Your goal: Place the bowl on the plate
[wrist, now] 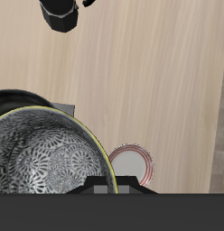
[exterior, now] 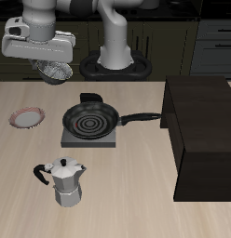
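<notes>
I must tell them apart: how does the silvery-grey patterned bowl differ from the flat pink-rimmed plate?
The silvery-grey patterned bowl is deep; the flat pink-rimmed plate is shallow. The bowl hangs lifted in the gripper; the plate lies on the wooden table. The bowl's inside is speckled, the plate's centre plain white. Both are round.

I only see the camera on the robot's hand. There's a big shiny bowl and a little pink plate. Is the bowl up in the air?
Observer: Yes. In the outside view the pincer holds the bowl high above the table, tilted.
Operator: Is it over the plate?
Observer: Not quite. The plate lies on the table, nearer the front edge than the bowl.
Operator: What's the dark thing beside my bowl?
Observer: A black frying pan on a grey stove pad, beside the plate.
Operator: And that black thing far away?
Observer: A silver moka pot with a black handle, near the table's front edge.
</notes>
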